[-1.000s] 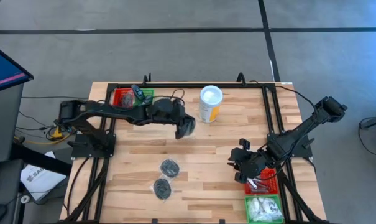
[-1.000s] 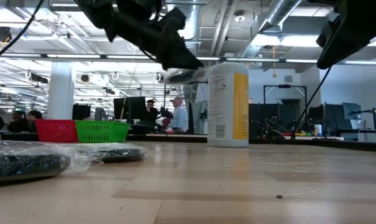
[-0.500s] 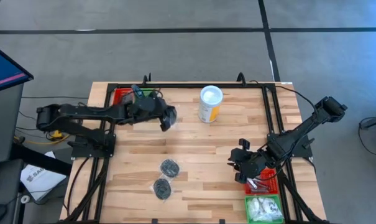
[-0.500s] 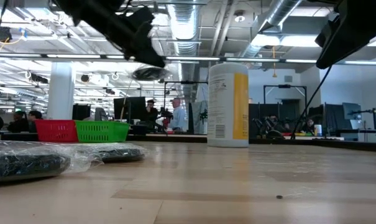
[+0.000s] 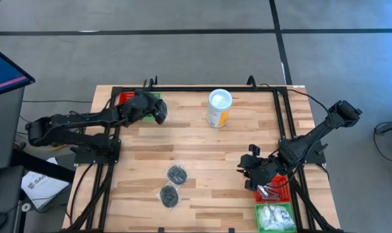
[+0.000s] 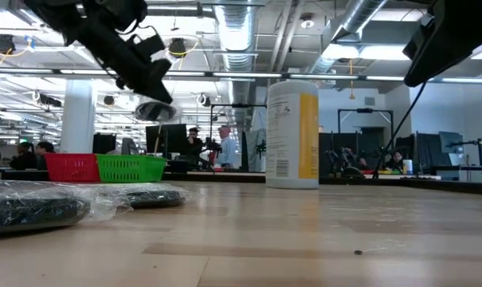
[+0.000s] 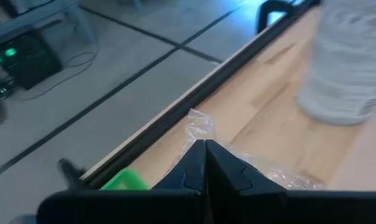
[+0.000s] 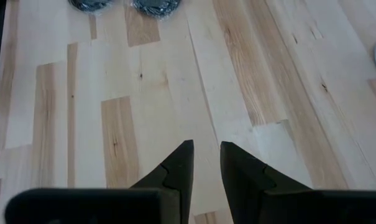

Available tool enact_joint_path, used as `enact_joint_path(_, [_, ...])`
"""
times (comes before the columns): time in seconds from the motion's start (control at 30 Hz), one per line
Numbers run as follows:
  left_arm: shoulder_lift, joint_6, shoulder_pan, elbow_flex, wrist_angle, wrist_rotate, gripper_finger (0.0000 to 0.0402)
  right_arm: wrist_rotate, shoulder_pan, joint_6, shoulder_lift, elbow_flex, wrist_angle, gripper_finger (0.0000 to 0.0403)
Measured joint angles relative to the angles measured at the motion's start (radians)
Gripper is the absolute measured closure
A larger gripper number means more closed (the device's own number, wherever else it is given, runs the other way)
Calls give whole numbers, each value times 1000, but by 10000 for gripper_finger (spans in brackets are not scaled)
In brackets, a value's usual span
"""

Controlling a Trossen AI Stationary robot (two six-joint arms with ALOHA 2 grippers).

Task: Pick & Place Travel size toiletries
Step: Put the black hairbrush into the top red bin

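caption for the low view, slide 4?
Left gripper carries a wrapped puck above the green basket; two more pucks and the yellow canister sit on the table.

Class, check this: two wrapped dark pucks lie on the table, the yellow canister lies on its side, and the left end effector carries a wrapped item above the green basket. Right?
One error: the yellow canister stands upright, as the low view shows. The rest holds: two wrapped pucks lie on the table, and the left end effector carries a wrapped item above the green basket.
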Motion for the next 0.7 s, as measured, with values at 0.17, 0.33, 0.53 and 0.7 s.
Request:
enact_joint_path(0.17, [-1, -2, 77, -38, -1, -18, 401, 0, -7, 0, 0, 0, 2, 331])
enact_joint_path(0.33, [-1, 0, 152, -59, 0, -38, 401, 0, -18, 0, 0, 0, 3, 331])
enact_joint_path(0.53, [-1, -1, 228, -59, -8, -59, 401, 0, -26, 0, 0, 0, 2, 331])
enact_joint_path(0.7, [-1, -2, 282, -59, -50, -89, 401, 0, -26, 0, 0, 0, 2, 331])
